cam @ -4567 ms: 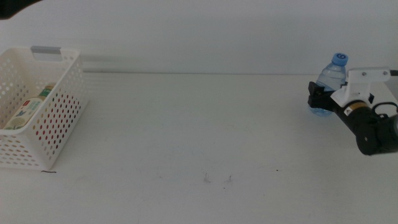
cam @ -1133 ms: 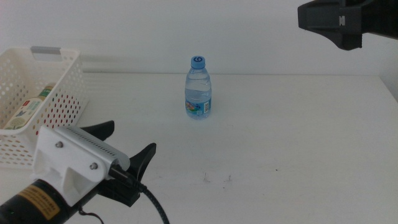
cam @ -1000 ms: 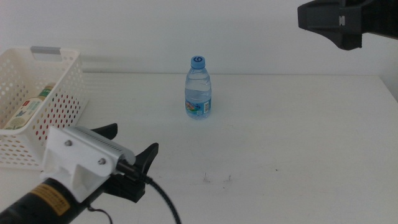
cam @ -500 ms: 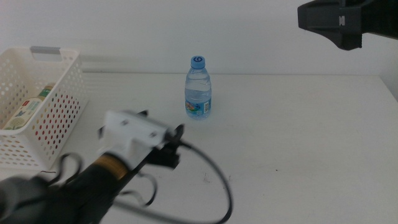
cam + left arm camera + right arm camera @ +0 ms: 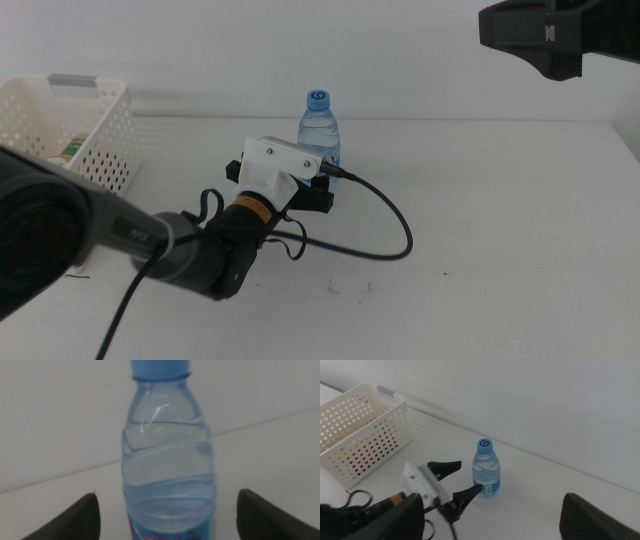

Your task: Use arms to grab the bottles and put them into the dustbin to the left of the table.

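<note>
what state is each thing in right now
water bottle: upright on the table, blue cap on, not gripped
left pincer: open, jaws just short of the bottle
right pincer: raised above the table, open, holding nothing
dustbin: upright at the table's left, tea bottle lying inside

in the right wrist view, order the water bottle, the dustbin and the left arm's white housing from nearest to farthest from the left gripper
1. White housing, just behind the fingers.
2. Water bottle, just ahead of the open left gripper.
3. Dustbin, off toward the table's left end.

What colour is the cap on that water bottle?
Blue, clearest on the cap in the right wrist view.
</note>
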Controlling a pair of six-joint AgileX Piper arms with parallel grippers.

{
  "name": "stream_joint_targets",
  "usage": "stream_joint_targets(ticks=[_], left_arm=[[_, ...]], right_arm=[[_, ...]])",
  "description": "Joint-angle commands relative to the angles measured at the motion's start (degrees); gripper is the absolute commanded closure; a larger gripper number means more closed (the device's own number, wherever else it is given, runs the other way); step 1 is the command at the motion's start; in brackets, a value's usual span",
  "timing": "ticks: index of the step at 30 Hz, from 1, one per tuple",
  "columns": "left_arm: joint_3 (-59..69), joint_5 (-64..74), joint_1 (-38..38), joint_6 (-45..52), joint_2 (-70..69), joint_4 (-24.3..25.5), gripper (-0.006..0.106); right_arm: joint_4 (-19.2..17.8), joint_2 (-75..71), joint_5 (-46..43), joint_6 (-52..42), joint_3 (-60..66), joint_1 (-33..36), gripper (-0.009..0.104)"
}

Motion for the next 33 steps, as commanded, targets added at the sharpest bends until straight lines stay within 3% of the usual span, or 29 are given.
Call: stream_joint_targets(ticks=[1,9,25,28,33], left_arm=[[-2.9,1.0,0.8,-0.9,2.1,0.6,0.007],[-11.3,5.7,1.5,-1.1,7.2,2.2,0.007],[-22.7,7.2,1.9,-0.8,14.9,-0.8,0.01],[-22.6,7.2,1.9,-0.6,14.7,-0.8,0.03],[-18.0,8.9,1.9,0.6,7.7,-0.3,0.089]], right_arm=[[-0.4,-0.2,-0.4,-0.4,-0.2,0.2,0.007],[-0.4,-0.2,-0.4,-0.4,-0.2,0.2,0.007],[-0.4,-0.2,-0.4,-0.4,-0.2,0.2,0.007],[-0.4,-0.2,-0.4,-0.4,-0.2,0.2,0.007],[-0.4,-0.2,-0.4,-0.4,-0.2,0.2,0.007]])
